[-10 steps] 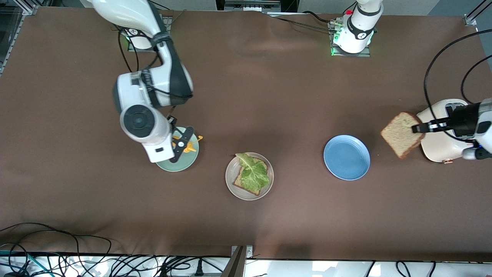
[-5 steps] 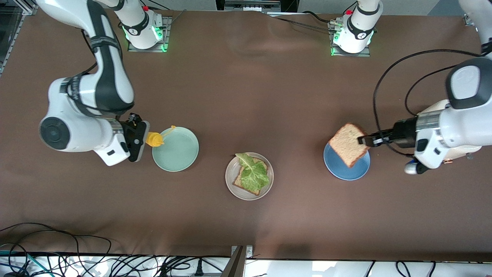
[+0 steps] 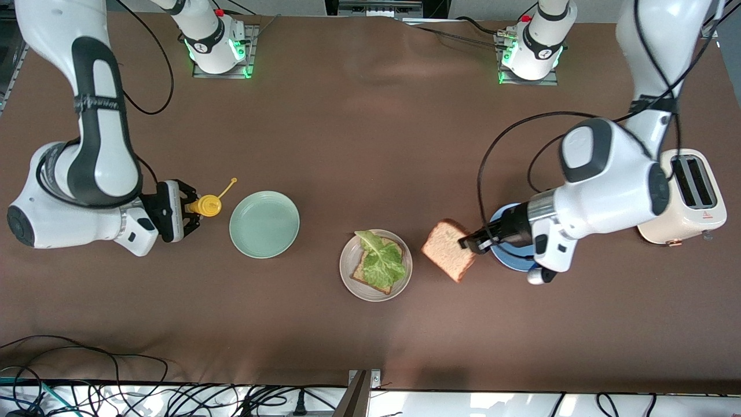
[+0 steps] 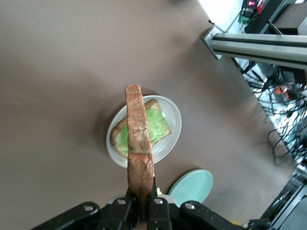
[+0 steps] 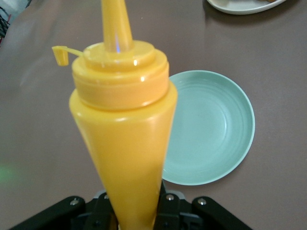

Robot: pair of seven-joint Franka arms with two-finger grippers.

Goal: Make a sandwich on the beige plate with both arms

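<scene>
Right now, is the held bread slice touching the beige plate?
Apart. The front view shows the bread slice in the left gripper with brown table between it and the beige plate; the left wrist view shows it edge-on, raised above the plate.

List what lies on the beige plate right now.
On the beige plate lies one brown bread slice with a green lettuce leaf on it. The leaf hides most of that slice's top. The second slice hangs in the left claw, not yet on the plate.
</scene>
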